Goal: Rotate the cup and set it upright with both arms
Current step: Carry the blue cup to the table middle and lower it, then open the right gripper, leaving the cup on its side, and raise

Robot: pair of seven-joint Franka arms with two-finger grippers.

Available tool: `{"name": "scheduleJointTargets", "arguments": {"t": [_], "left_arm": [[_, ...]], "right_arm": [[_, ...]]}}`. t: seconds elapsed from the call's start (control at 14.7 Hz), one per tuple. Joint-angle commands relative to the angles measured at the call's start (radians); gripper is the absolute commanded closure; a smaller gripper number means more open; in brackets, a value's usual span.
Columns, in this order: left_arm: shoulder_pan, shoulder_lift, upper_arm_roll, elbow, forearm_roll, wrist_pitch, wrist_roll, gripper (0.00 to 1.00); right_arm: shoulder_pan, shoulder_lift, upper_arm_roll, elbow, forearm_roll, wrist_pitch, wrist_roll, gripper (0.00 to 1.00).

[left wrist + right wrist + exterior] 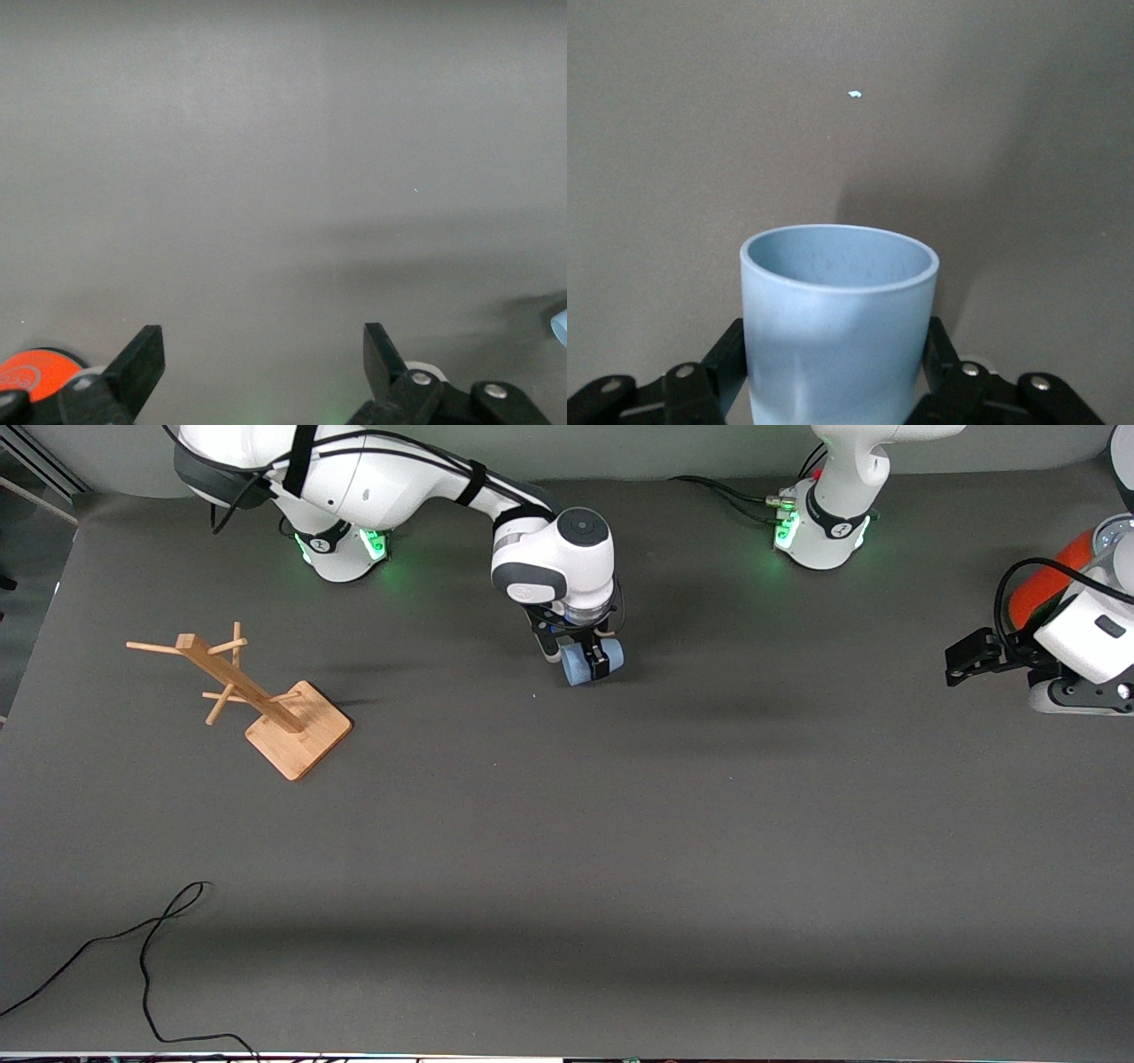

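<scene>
The light-blue cup is on its side just above the grey table, midway between the two arm bases. My right gripper holds it from above. In the right wrist view the cup fills the gap of my right gripper, and both black fingers press its sides. My left gripper waits open and empty over the table at the left arm's end. It also shows in the left wrist view, jaws wide apart.
An orange-red cylinder with a grey top stands by the left arm's wrist and shows in the left wrist view. A wooden mug tree stands toward the right arm's end. A black cable lies near the front edge.
</scene>
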Motion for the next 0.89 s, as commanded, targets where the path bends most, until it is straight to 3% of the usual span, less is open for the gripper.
{"name": "scheduleJointTargets", "arguments": {"t": [0.0,0.2,0.27,0.41,0.68,0.82], "left_arm": [[-0.007,-0.015,0.002,-0.012,-0.004,-0.012,-0.007,0.0],[-0.009,-0.015,0.002,-0.012,-0.005,-0.012,-0.009,0.0],[-0.009,-0.015,0.002,-0.012,-0.005,-0.012,-0.009,0.0],[-0.009,-0.015,0.002,-0.012,-0.005,-0.014,-0.009,0.0],[-0.01,-0.017,0.002,-0.012,-0.005,-0.015,-0.009,0.0],[-0.017,-0.017,0.002,-0.012,-0.005,-0.016,-0.012,0.0]], "right_arm": [[0.015,0.042,0.001,0.028,-0.066,-0.015,0.108,0.32],[0.034,0.059,-0.012,0.03,-0.079,-0.015,0.122,0.32],[0.035,0.06,-0.013,0.033,-0.094,-0.015,0.137,0.26],[0.035,0.074,-0.016,0.048,-0.102,-0.015,0.159,0.0],[0.032,0.075,-0.01,0.103,-0.091,-0.091,0.148,0.0],[0.037,0.075,0.028,0.139,-0.08,-0.157,0.133,0.0]]}}
